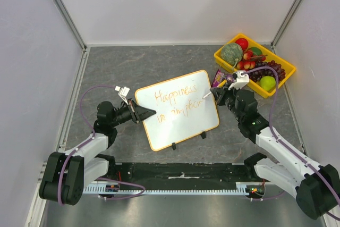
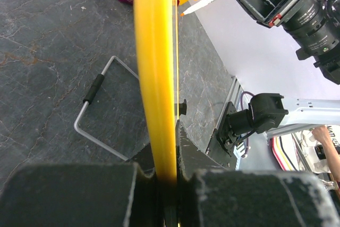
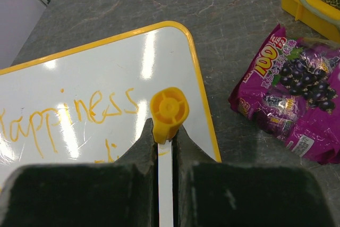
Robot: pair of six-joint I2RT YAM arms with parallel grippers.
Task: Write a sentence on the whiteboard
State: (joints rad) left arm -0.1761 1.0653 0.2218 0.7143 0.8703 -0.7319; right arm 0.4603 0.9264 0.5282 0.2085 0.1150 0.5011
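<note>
Flat white whiteboard (image 1: 180,126) with orange-yellow rim sits skewed mid-table on the grey stone-look table (image 1: 133,62); two black clips (image 1: 173,145) on its near edge, bare surface behind and left of it, purple snack bag (image 1: 219,78) just off its far-right corner. Yellow plastic tray (image 1: 280,63) far right holds green melon (image 1: 232,53), red apple (image 1: 242,43), purple grapes (image 1: 271,67). Thin orange cursive sentence (image 1: 178,102) runs in two lines, "Happiness" on top; left gripper (image 1: 146,112) clamped on the board's left rim, right gripper (image 1: 223,95) pinching a white, yellow-capped marker (image 3: 169,111) over the board's right side

Grey marbled worktop (image 1: 159,59): whiteboard (image 1: 180,128) mid-worktop; yellow fruit tray (image 1: 218,55) at far right corner; purple snack bag (image 1: 219,78) just beside tray.
</note>
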